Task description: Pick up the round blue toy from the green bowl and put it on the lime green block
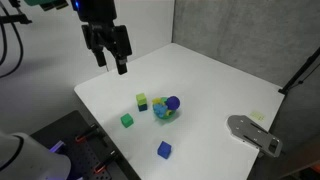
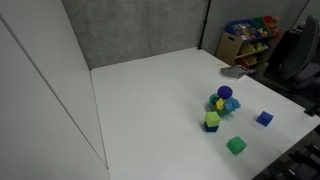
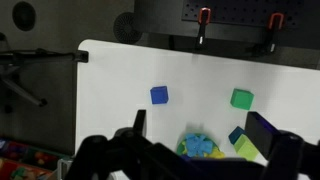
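no readable text, label, brand or number shows anywhere.

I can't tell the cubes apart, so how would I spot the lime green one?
On the white table, find the green bowl holding a purple ball. The lime green block is the cube nearest that bowl, yellower than the darker green cube and unlike the blue cube farther off.

End effector [image 3: 201, 128] jaws apart, framing green bowl [image 3: 200, 146]; lime green block [image 3: 245, 150] just beside bowl.
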Tool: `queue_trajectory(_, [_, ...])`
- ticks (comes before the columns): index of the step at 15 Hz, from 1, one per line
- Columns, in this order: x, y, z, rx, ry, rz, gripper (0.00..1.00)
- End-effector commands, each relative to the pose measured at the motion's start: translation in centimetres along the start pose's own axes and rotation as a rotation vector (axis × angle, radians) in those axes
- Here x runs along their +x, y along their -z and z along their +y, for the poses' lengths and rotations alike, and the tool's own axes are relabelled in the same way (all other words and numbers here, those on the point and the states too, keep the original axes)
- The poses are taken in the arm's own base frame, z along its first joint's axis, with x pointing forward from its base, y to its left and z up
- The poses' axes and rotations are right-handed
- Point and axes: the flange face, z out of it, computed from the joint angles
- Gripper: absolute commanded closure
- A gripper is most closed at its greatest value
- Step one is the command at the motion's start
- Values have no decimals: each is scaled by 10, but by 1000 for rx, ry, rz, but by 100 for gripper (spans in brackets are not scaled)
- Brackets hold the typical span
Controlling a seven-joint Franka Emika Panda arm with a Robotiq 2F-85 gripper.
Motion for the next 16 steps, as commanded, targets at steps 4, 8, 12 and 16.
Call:
queue_trajectory(4, [0,1,0,0,0,1,0])
queue_trajectory(8, [16,5,-4,10,-15,17,0])
queue_trajectory(12, [42,5,-9,29,-41,38,0])
queue_trajectory(16, [79,-4,-9,64,-93,69,0])
